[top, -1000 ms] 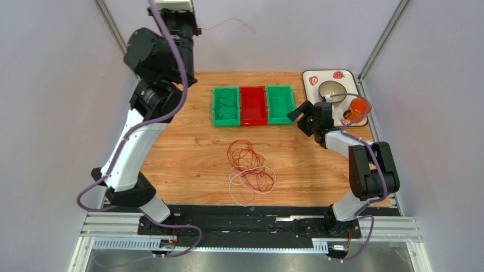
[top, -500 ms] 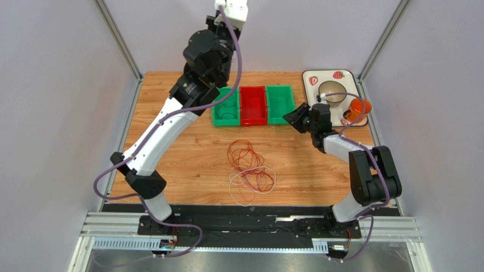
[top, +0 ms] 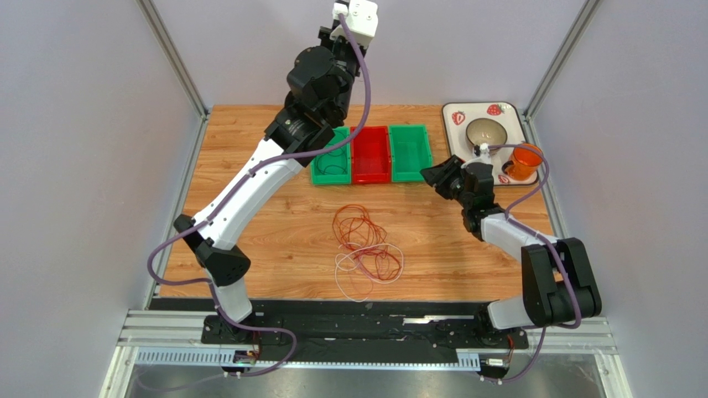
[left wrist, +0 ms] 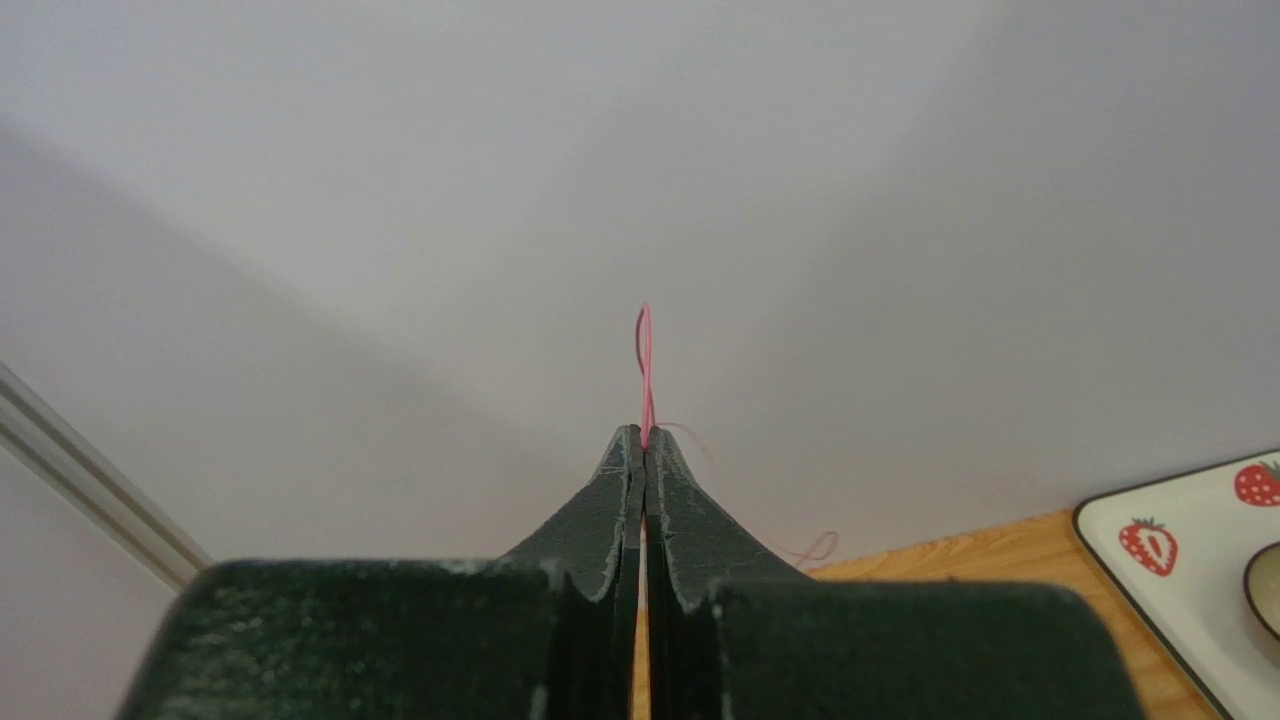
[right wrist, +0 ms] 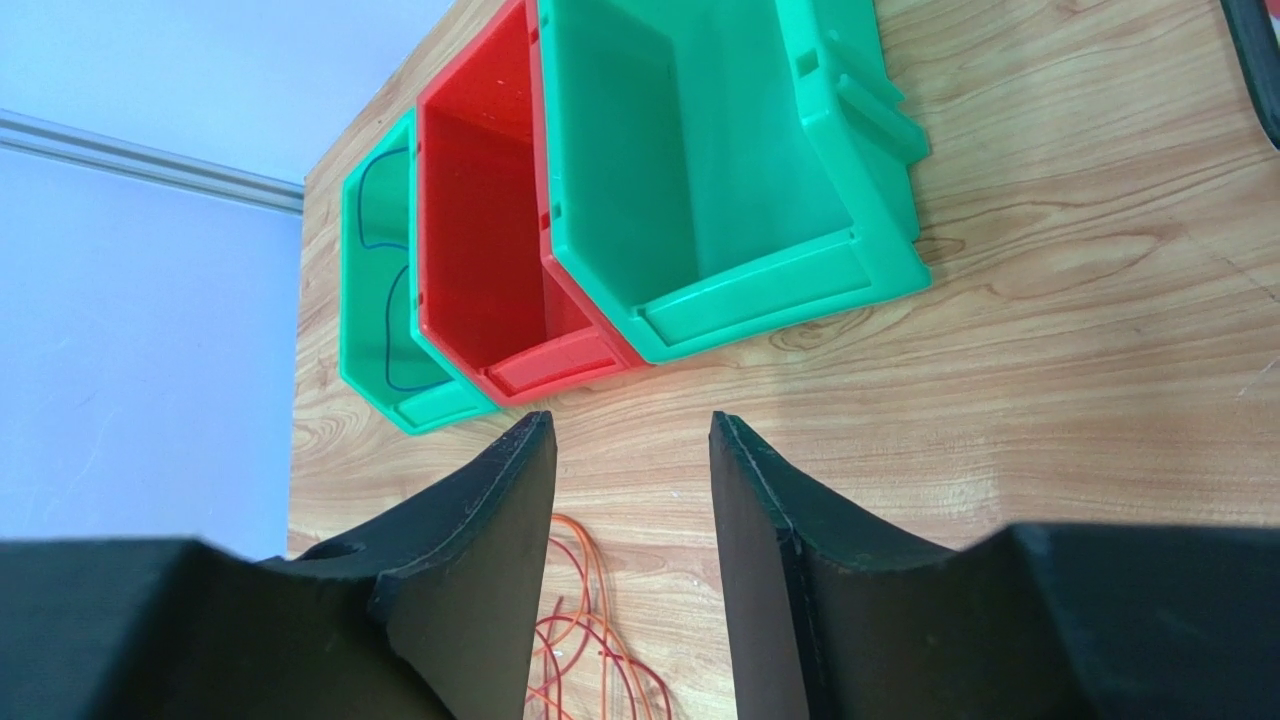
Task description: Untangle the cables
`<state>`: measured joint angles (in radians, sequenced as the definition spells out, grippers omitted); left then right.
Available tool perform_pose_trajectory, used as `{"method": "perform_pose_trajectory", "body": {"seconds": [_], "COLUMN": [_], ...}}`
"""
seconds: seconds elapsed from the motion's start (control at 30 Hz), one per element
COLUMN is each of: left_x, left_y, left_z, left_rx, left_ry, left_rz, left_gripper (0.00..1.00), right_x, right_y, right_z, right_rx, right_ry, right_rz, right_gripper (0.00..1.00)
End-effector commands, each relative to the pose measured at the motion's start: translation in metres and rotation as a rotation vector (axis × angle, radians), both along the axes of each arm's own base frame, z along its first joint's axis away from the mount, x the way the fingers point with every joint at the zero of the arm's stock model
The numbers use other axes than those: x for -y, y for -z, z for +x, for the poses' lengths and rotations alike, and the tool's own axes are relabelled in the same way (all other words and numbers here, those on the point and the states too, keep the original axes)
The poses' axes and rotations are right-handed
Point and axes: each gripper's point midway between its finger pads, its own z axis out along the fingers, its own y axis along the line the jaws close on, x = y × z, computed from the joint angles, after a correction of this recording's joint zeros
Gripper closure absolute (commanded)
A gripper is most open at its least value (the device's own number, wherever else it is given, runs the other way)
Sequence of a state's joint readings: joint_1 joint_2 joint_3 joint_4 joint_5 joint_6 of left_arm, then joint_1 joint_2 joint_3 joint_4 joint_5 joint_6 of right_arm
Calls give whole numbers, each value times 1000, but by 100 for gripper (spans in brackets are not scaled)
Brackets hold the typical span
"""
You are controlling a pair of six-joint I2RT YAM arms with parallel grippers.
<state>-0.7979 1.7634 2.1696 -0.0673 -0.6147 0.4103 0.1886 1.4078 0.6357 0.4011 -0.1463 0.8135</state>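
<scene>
Left tool (left wrist: 645,450) clamps pink cable (left wrist: 646,360); right tool (right wrist: 628,429) empty, half-open; bin (top: 331,180) holds dark cable (top: 331,151).

I'm looking down at a wooden surface (top: 291,249) with a pale grain. At its far middle three open bins stand side by side, walls touching — a left green bin (top: 331,155), a red bin (top: 371,154) and a right green bin (top: 410,152). In the far right corner lies a white tray (top: 474,109) printed with strawberries. Nearer me, about centre, the cables (top: 366,249) lie in a loose tangle — red loops overlapping white ones.
</scene>
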Motion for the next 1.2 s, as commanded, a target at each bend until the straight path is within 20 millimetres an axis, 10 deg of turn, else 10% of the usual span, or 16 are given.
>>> {"method": "perform_pose_trajectory", "body": {"seconds": [0.0,0.43,0.77,1.17], "left_x": [20,44,37,46], "left_y": [13,42,11,58], "left_z": [19,37,16,30], "left_rx": [-4,-50,-20,-92], "left_ry": [10,59,111,89], "left_rz": [-6,8,-61,-8], "left_gripper": [100,100,100,100], "right_x": [1,-3,-5,-6], "right_y": [-14,-10,-8,-6], "right_z": [12,16,16,17], "right_rx": [49,28,19,9], "right_ry": [14,-5,-14,-18], "right_rz": [-10,-7,-6,-6], "right_gripper": [54,54,54,54]}}
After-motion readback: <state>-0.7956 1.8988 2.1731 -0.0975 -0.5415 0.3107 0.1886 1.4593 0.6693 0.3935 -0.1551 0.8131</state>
